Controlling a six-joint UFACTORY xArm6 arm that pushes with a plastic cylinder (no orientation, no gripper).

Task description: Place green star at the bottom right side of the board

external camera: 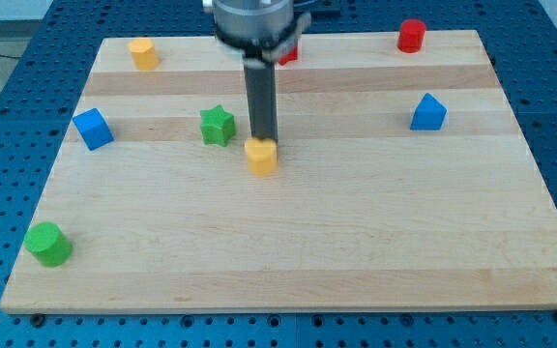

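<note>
My tip [263,138] touches the small yellow block [261,155] from the top, green star block [218,126] just left; no claw in view, wooden desk [356,242].

The green star [218,126] is lying flat on the tabletop [356,242], left of centre in the upper half of the view. It is resting free, nothing touching it.
</note>
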